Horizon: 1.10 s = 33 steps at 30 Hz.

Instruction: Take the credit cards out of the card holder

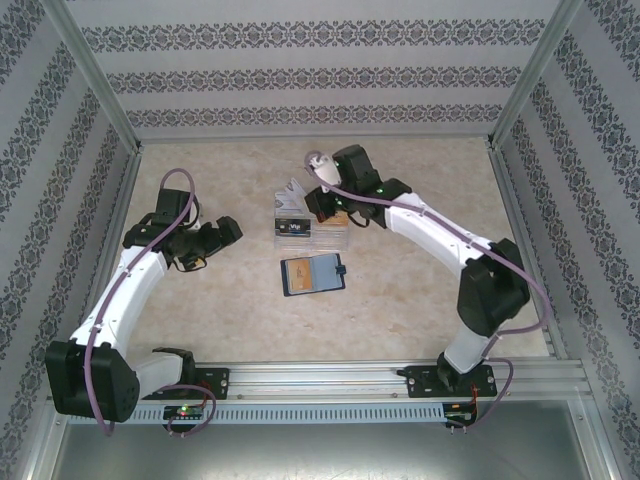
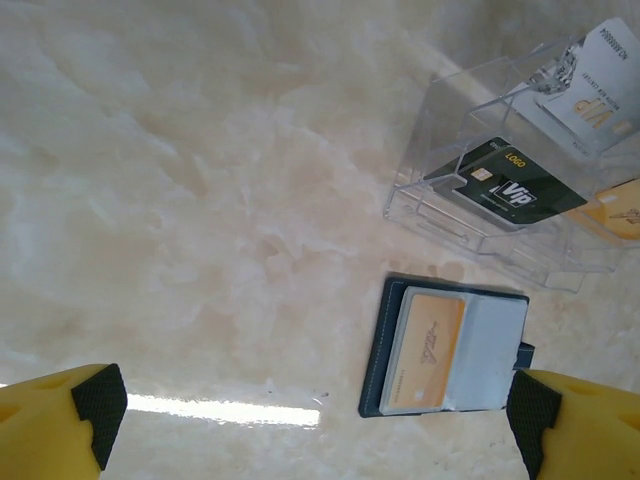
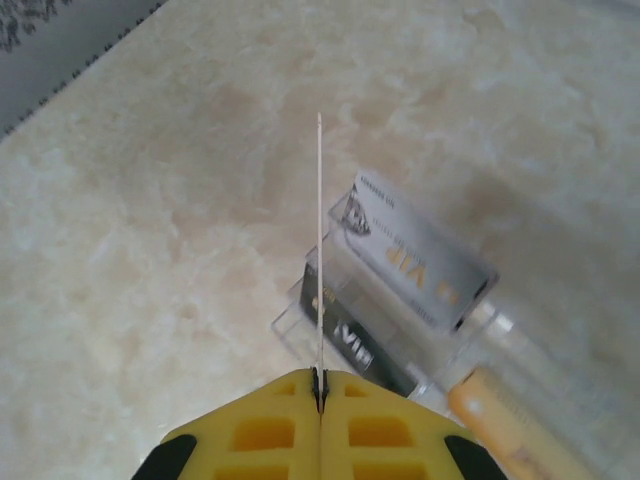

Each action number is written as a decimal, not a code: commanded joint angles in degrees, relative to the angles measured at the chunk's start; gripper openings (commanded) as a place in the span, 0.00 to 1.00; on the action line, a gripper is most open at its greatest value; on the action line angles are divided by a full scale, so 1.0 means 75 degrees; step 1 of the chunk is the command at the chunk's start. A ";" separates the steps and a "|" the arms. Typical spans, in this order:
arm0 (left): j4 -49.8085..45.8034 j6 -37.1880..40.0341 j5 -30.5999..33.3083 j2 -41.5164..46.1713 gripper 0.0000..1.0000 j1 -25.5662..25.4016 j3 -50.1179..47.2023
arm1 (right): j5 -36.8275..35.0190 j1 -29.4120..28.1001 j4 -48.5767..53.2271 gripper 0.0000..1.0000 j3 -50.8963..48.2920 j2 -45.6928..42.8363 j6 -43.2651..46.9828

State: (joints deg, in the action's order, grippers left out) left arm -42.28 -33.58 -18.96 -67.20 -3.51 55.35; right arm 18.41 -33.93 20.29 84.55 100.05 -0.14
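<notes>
You are working over a pale, marbled table (image 1: 420, 290). On it, the open card holder (image 2: 445, 345) lies flat just ahead of your left claw (image 2: 315, 420), toward its right finger. The clear plastic box (image 2: 500, 215) stands beyond the holder, near but apart, under and just ahead of your right claw (image 3: 320, 385).

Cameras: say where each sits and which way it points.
Top external: above and behind, looking down on left arm, right arm, card holder, clear box.
Left wrist: down past the open left gripper at card holder.
Right wrist: down past the right gripper, shut on an edge-on credit card.
Shared: the clear box appears in all three.
</notes>
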 commanded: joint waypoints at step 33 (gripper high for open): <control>-0.0234 0.0802 0.0060 -0.0958 0.99 0.0116 -0.0009 | 0.0575 0.0411 0.2306 0.00 0.3468 0.3039 0.5468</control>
State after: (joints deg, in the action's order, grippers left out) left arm -42.59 -28.67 -17.26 -74.28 -3.25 55.09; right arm 22.94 -30.87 35.38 108.40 121.49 38.24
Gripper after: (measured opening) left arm 0.994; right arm 0.057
